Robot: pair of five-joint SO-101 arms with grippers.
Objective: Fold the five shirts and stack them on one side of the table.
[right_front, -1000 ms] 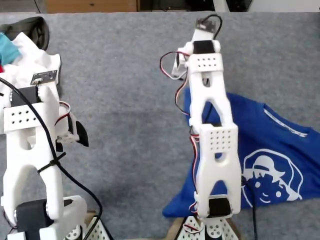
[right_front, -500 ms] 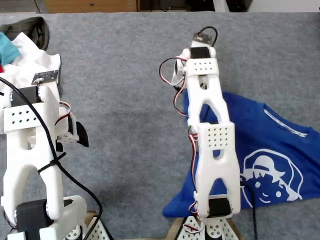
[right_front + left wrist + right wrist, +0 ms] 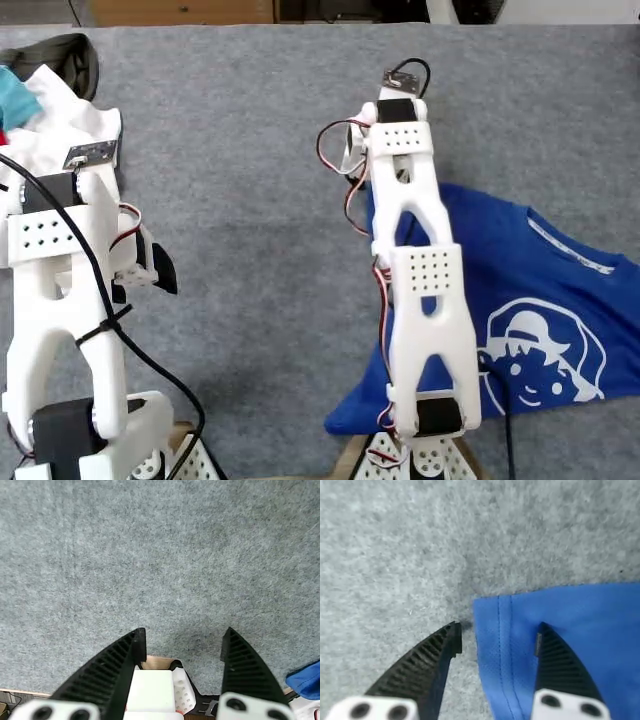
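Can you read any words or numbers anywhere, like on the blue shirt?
No words or numbers can be read anywhere.
The blue shirt has a white picture of a face in a cap, no letters I can make out.
The small board on the right arm: marks too small to read.

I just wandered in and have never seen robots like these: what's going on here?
Two robot arms are set to fold shirts. The right gripper is open over a corner of the blue shirt spread on the grey table, one finger on each side of its edge. The left gripper is open over bare table, holding nothing. A heap of other shirts lies at the far left.
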